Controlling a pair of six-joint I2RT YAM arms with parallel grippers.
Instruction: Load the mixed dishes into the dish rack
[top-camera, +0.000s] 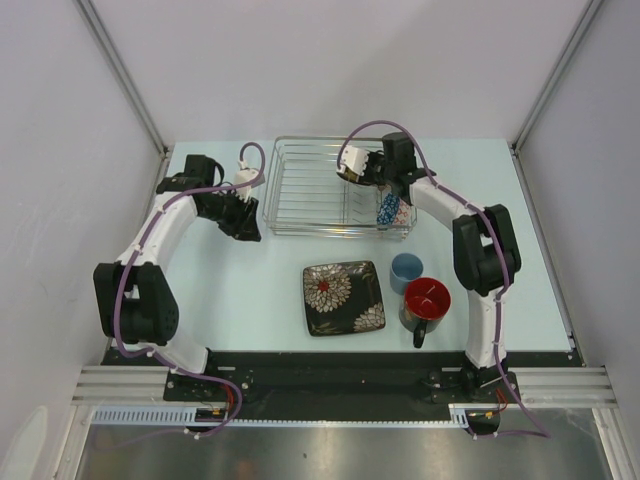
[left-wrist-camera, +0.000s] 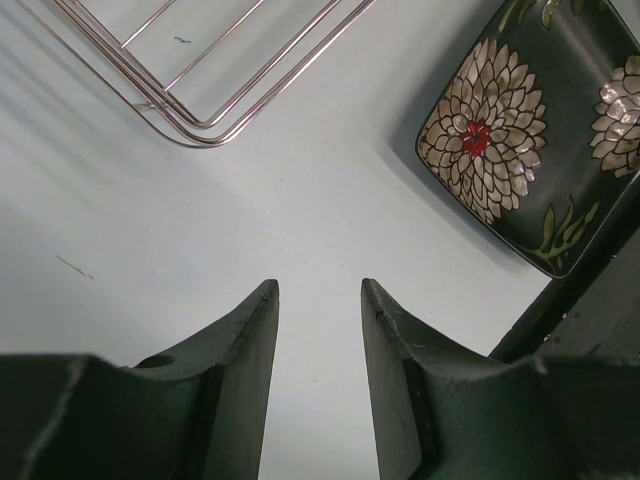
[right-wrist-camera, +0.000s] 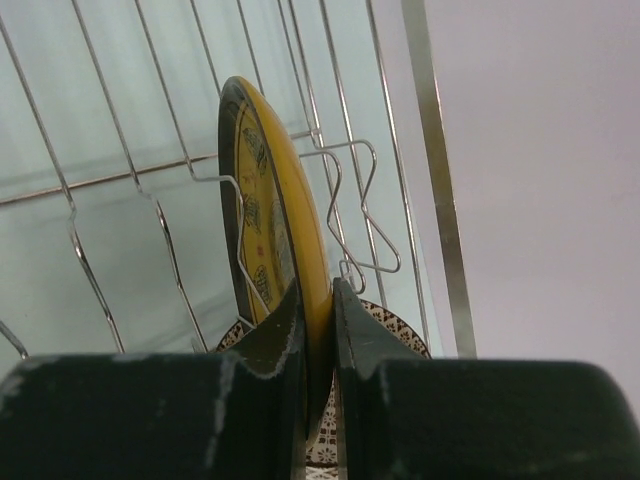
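The dish rack is a silver wire basket at the back centre. My right gripper is shut on the rim of a yellow plate with a dark edge, which stands on edge between the rack's wires. Under it lies a brown-patterned bowl. A blue patterned bowl sits at the rack's right end. On the table are a dark square flowered plate, a light-blue cup and a dark mug with a red inside. My left gripper is open and holds nothing, beside the rack's corner.
The flowered plate lies to the right of my left fingers. White walls close the table in on the left, right and back. The arm bases and a black rail run along the near edge.
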